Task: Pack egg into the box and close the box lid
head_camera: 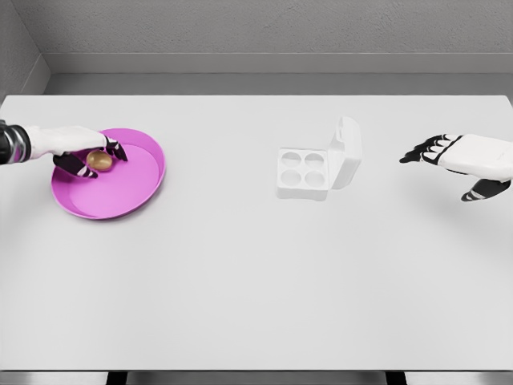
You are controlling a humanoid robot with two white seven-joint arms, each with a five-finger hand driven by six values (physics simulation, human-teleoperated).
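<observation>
Egg [99, 161] — smooth brown oval — pinched by left hand [86, 152] over glossy round magenta bowl [148, 180]

A simulated test space, bare and staged rather than lived in. Evident from the flat, shadowless render of a broad white counter [256, 289] filling most of the view, backed by a plain grey wall [272, 24] with a low ledge along its foot. Furnished only with props: a magenta bowl [140, 188] and a small white four-cup egg box [309, 172], lid up. Dark strip under the near edge, possibly the floor, too slight to tell. More lab bench than kitchen.
</observation>
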